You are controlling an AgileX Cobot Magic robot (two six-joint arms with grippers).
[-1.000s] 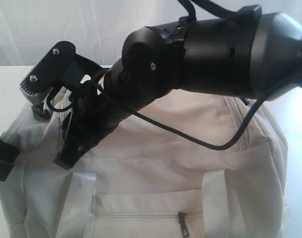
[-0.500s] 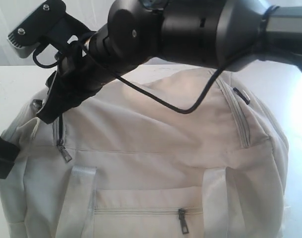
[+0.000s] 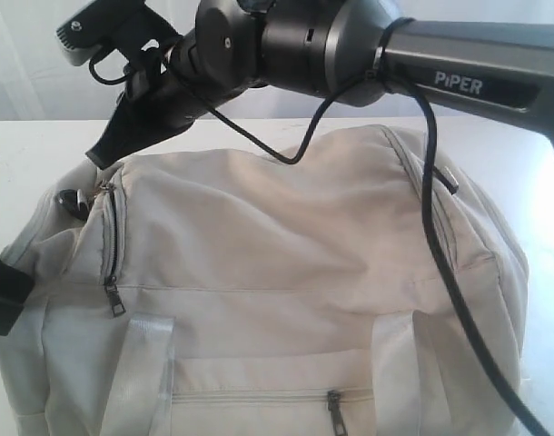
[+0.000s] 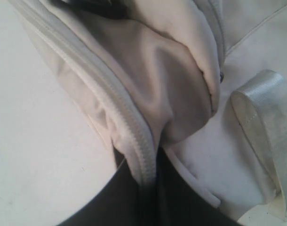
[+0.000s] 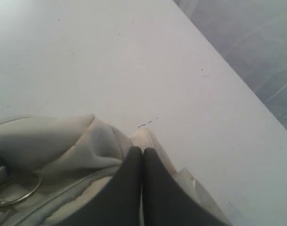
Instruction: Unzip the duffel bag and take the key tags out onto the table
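White tabletop [image 3: 23, 145] carried the bag [image 3: 286, 236]. Left end effector [image 4: 144, 165] clamped its zip edge; right end effector [image 5: 142, 151] was closed above one end (load unclear). Whether tags lie inside cannot be told: bag unzipped at one end, extraction unconfirmed.

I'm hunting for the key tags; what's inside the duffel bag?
The open left end of the duffel bag shows a metal ring and a dark item. Whether these are the key tags, or whether the tags lie inside, cannot be told.
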